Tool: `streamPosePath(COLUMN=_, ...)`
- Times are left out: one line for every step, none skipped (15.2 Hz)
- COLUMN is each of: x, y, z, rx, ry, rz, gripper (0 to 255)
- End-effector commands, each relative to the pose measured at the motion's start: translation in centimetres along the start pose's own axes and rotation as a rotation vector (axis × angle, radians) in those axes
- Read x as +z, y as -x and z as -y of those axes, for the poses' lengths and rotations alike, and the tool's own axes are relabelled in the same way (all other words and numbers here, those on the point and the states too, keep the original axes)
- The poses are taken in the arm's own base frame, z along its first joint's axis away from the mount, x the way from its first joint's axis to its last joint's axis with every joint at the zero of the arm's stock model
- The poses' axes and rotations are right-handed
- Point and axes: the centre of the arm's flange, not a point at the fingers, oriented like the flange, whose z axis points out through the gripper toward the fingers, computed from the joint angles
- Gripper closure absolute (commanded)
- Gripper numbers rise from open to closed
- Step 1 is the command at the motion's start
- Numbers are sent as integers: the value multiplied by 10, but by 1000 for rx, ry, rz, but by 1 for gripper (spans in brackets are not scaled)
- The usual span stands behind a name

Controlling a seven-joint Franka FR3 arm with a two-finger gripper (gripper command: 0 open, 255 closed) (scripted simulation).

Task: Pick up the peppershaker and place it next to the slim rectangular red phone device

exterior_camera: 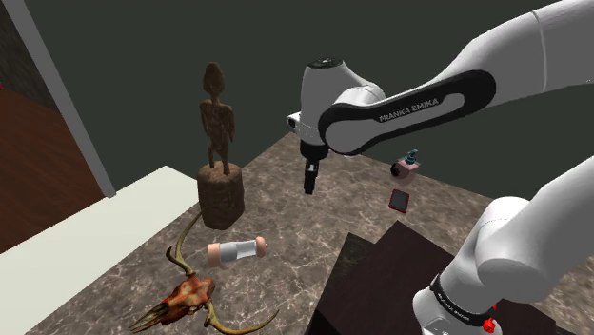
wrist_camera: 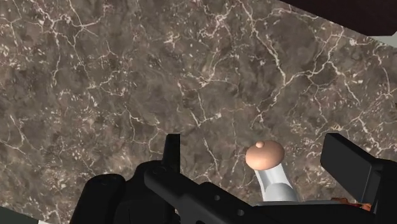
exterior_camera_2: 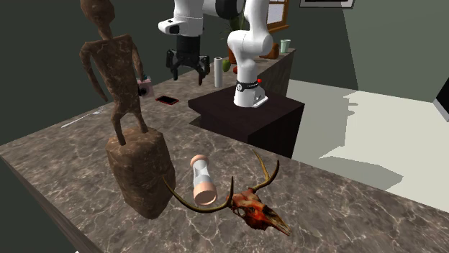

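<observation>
- One piece of readable writing shows: white capitals point(exterior_camera: 419, 103) spelling "FRANKA EMIKA" on the dark link of the white arm point(exterior_camera: 533, 57), in the shoulder view
- The black end effector point(exterior_camera: 309, 181) point(exterior_camera_2: 186, 74) point(wrist_camera: 254, 158) hangs above the brown marbled tabletop point(exterior_camera: 286, 205) point(exterior_camera_2: 324, 208) point(wrist_camera: 127, 76), its fingers spread wide and pinching nothing
- The peppershaker point(exterior_camera: 236, 252) point(exterior_camera_2: 203, 181) point(wrist_camera: 270, 168) lies on its side on the tabletop, with peach-coloured ends and a pale middle
- It rests between the stump base of a tall carved brown figure point(exterior_camera: 219, 143) point(exterior_camera_2: 119, 86) and a reddish antlered skull point(exterior_camera: 190, 295) point(exterior_camera_2: 252, 205)
- In the wrist view the peppershaker shows far below, in the gap between the fingers, and neither finger touches it
- The slim red phone point(exterior_camera: 399, 201) point(exterior_camera_2: 168, 100) lies flat on the tabletop just beside the dark box stand point(exterior_camera: 381, 276) point(exterior_camera_2: 245, 108), well apart from the peppershaker
- A small pinkish bottle with a teal top point(exterior_camera: 407, 169) stands near the phone, on its far side from the stand; any label on it is too small to read
</observation>
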Motion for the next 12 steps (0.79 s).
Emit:
streamPosePath(x=18, y=-18, z=10, rx=-43, ry=1, rz=-9, gripper=0)
streamPosePath(x=27, y=-26, z=14, rx=-64, ry=1, rz=-12, gripper=0)
streamPosePath(x=36, y=-34, z=17, rx=-84, ry=2, rz=-15, gripper=0)
streamPosePath(x=45, y=-43, z=21, rx=-105, ry=2, rz=-18, gripper=0)
streamPosePath(x=54, y=-51, z=26, rx=-126, ry=2, rz=-21, gripper=0)
streamPosePath(x=63, y=-59, z=30, rx=-146, ry=3, rz=-24, gripper=0)
streamPosePath(x=71, y=-68, z=35, rx=-167, ry=3, rz=-27, gripper=0)
streamPosePath(x=80, y=-76, z=39, rx=-187, ry=4, rz=-30, gripper=0)
streamPosePath(x=89, y=-84, z=44, rx=-208, ry=4, rz=-33, gripper=0)
streamPosePath(x=98, y=-92, z=49, rx=-229, ry=5, rz=-36, gripper=0)
streamPosePath(x=107, y=-100, z=54, rx=-249, ry=5, rz=-39, gripper=0)
streamPosePath(x=116, y=-107, z=60, rx=-270, ry=5, rz=-42, gripper=0)
